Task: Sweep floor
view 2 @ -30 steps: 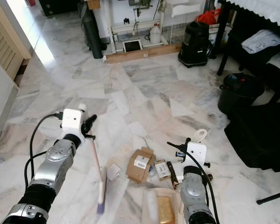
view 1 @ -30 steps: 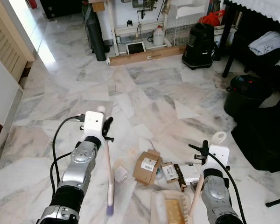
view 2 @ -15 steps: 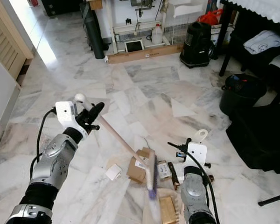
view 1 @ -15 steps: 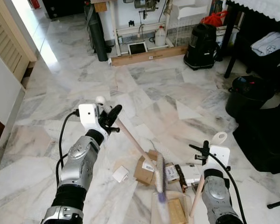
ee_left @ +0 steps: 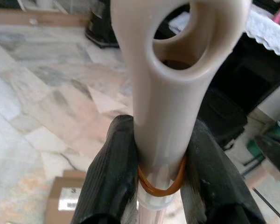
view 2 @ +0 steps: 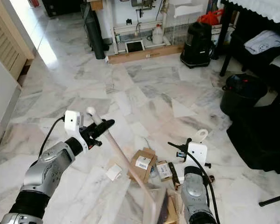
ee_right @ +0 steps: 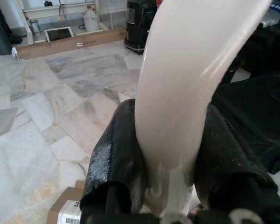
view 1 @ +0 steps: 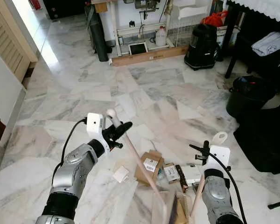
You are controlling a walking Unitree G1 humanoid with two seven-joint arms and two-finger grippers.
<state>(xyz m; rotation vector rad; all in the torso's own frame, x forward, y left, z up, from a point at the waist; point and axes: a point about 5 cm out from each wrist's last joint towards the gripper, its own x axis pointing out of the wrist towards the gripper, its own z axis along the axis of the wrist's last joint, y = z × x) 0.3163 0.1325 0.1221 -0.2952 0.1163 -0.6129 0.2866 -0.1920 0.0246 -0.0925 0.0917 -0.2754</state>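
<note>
The broom (view 1: pixel 139 164) runs as a pale stick from the centre left of the left eye view down to the lower middle, where its blurred head sits over the dustpan (view 1: pixel 170 211) at the bottom edge. Its looped top end (ee_left: pixel 177 70) is clamped between the two black fingers (ee_left: pixel 109 172) of the left tool (view 1: pixel 117 131), closed tight on the handle just above an orange rubber band (ee_left: pixel 159 186). The left tool sits left of centre in the frame, up and to the left of the litter.

The litter lies on the marble floor (view 1: pixel 144 88) in the lower middle of the frame: a brown cardboard box (view 1: pixel 149 165) touching the broom stick, a small white scrap (view 1: pixel 121 174) just left of it, and small packets (view 1: pixel 170 171) and a white carton (view 1: pixel 191 172) just right of it. All of it lies between the two tools, just above the dustpan.

The right tool (view 1: pixel 201 153), in the lower right of the frame, is shut on the cream dustpan handle (ee_right: pixel 186 93), whose looped end (view 1: pixel 219 137) sticks up above it; its fingers (ee_right: pixel 119 158) press both sides.

Farther out, a black vacuum (view 1: pixel 201 39) stands at the upper right, a black bin (view 1: pixel 247 95) at the right edge, and a long carton (view 1: pixel 147 56) with a jug (view 1: pixel 160 36) behind it at the top centre.
</note>
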